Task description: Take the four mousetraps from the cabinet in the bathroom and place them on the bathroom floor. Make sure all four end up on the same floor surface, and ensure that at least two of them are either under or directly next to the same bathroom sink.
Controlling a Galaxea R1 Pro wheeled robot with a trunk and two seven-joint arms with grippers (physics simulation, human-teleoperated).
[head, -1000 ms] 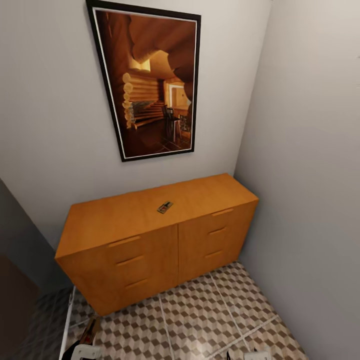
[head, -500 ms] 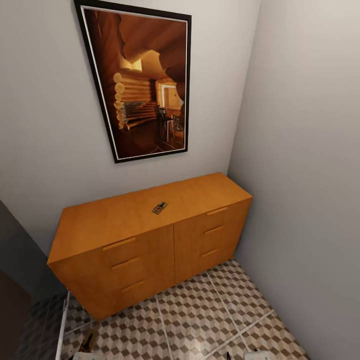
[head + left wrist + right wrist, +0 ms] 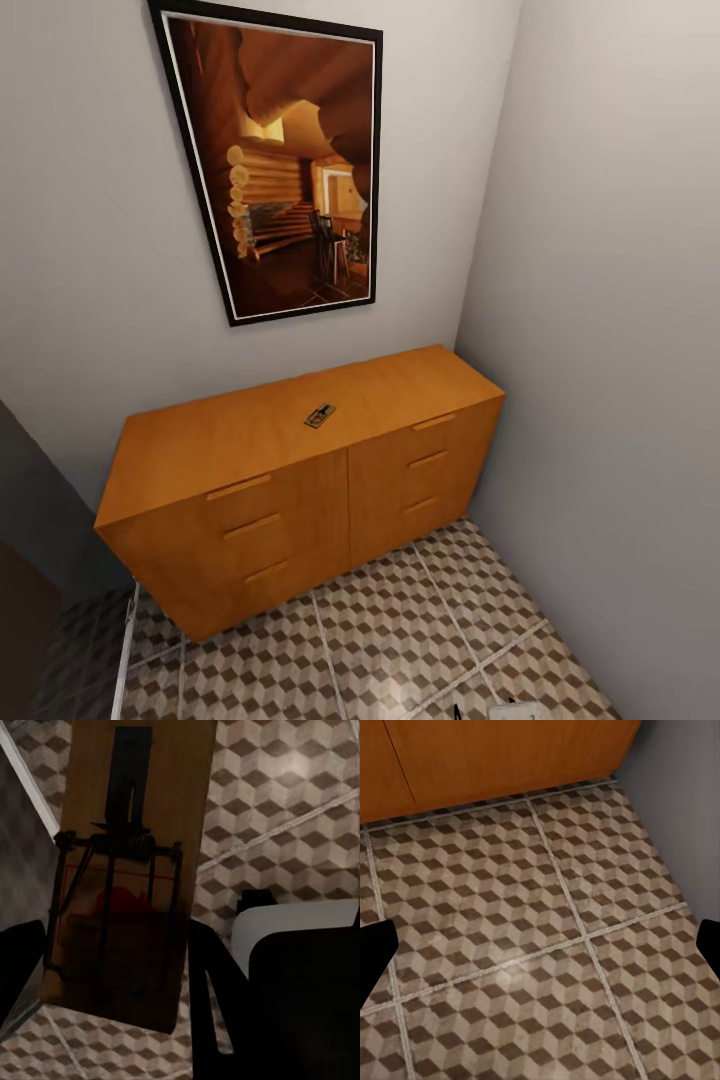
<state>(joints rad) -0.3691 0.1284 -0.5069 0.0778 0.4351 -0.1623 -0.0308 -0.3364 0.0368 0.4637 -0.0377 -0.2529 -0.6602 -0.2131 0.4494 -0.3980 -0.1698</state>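
**Q:** What sits in front of you?

**A:** In my head view the cabinet (image 3: 300, 480) fills the middle of the frame, orange-brown, two columns of three drawers, all pushed in. One mousetrap (image 3: 320, 415) lies flat on its top, slightly right of centre, about midway between the front and back edges. A large framed picture (image 3: 280, 165) of a log interior hangs on the wall in the upper half of the frame. The bathroom floor (image 3: 400, 640), with its cube-pattern tiles, runs along the bottom.

**Q:** And your left gripper?

**A:** In my left wrist view, my left gripper (image 3: 112, 967) is clamped on a second mousetrap (image 3: 131, 847). The wooden board runs from the top of the frame down to the lower middle, wire spring and reddish spot facing the camera. My dark fingers (image 3: 214, 990) press against its lower end from both sides. Tiled floor shows behind it, with a white part of my own body (image 3: 292, 926) at the right.

**Q:** The right one?

**A:** My right gripper (image 3: 540, 945) is spread wide and holds nothing; its fingertips (image 3: 375, 945) barely enter at the left and right edges of the right wrist view. Floor tiles lie between them, with the cabinet's base across the top of that frame.
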